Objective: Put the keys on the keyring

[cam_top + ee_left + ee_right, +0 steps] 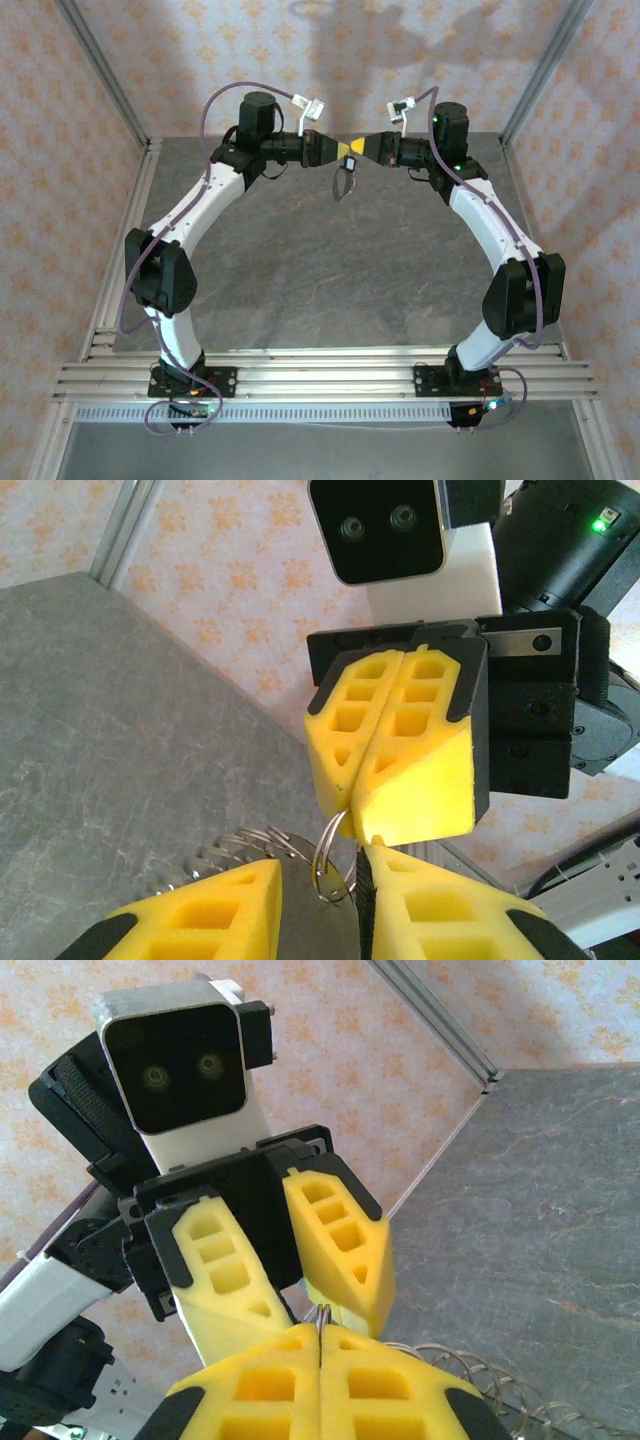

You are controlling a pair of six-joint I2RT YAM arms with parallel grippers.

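findings: both arms arch inward and meet tip to tip above the worktop (300, 270), near the middle of its far edge.

right tool (362, 148): clenched. its yellow pads are pressed flat together, with a thin metal turn of the keyring (345, 185) pinched in the seam at the tips.

left tool (336, 149): released. the left wrist view shows its fingers (200, 920) parted, with grey worktop visible in the gap. the pinched turn of ring stands in that gap, just beside the right-hand finger. whether it touches that finger cannot be told.

keyring position: clear of the worktop, hanging below the point where the two tools meet. a coiled wire stretch of it trails away from the fingertips in both wrist views.
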